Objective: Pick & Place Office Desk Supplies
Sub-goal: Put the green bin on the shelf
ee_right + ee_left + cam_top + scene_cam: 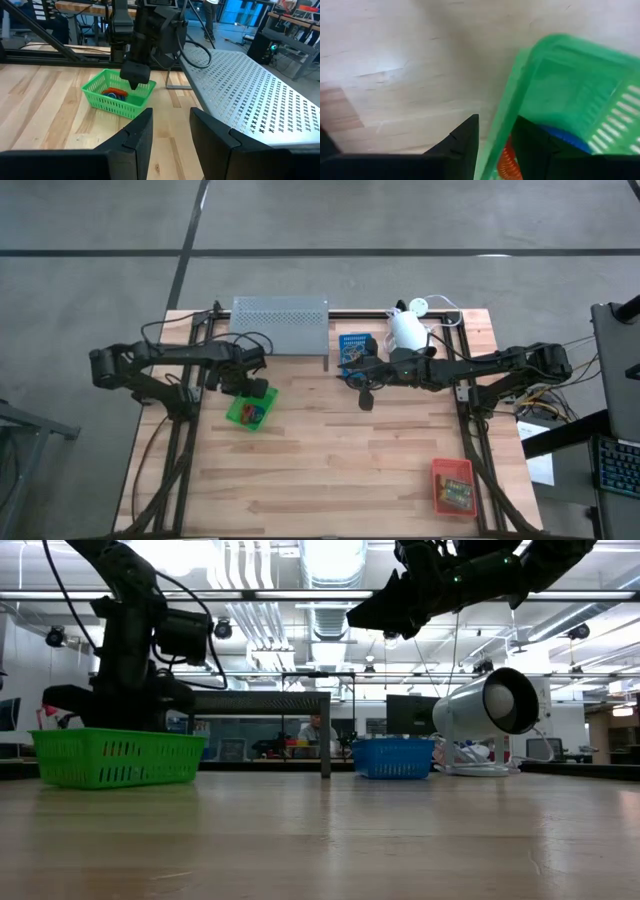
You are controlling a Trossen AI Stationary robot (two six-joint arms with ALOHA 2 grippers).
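A green tray (248, 414) (118, 758) stands on the wooden table at the left. A red loop (509, 162) and a blue loop (565, 137) lie inside it. My left gripper (258, 392) (495, 125) comes down onto the tray's far wall and is part open around it. My right gripper (350, 375) (171, 120) hangs open and level above the table's middle, near the blue tray (355, 345). Nothing is between its fingers. A red-orange tray (452, 485) holding small printed boxes stands at the near right. My left gripper has the green tray's far wall (497, 127) between its two fingers, one finger (465, 142) outside the tray and the other inside. The fingers come from above, pointing down. The tray stands level with its base on the table (118, 785).
A grey perforated shelf (280, 323) (250, 95) stands at the far edge, between the two trays. A white lamp (407, 330) (490, 705) lies at the far right. Bare wood (340, 470) stretches across the table's middle and near side.
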